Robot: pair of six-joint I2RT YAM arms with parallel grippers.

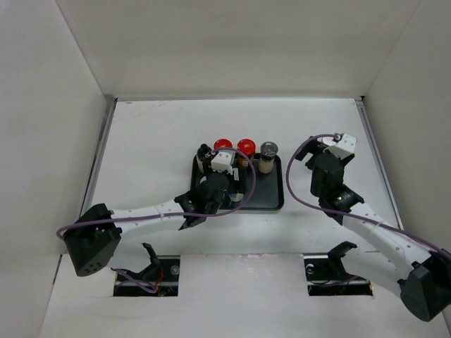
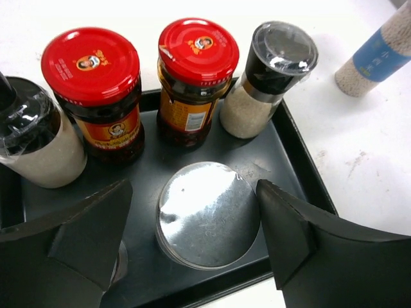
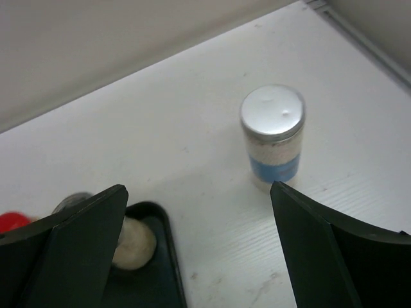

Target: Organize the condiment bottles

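Left tool, jaws parted, flanks the silver-capped jar on the tray; right tool gapes wide.

The table is white and matt, with faint scuffs by the tray's right side. A flat black tray with a raised rim and rounded corners lies on it near the middle. To the tray's right, clear of it, one jar stands upright on the bare table, with a silver cap, a blue label and pale grains inside. Two rectangular openings are cut in the near edge.
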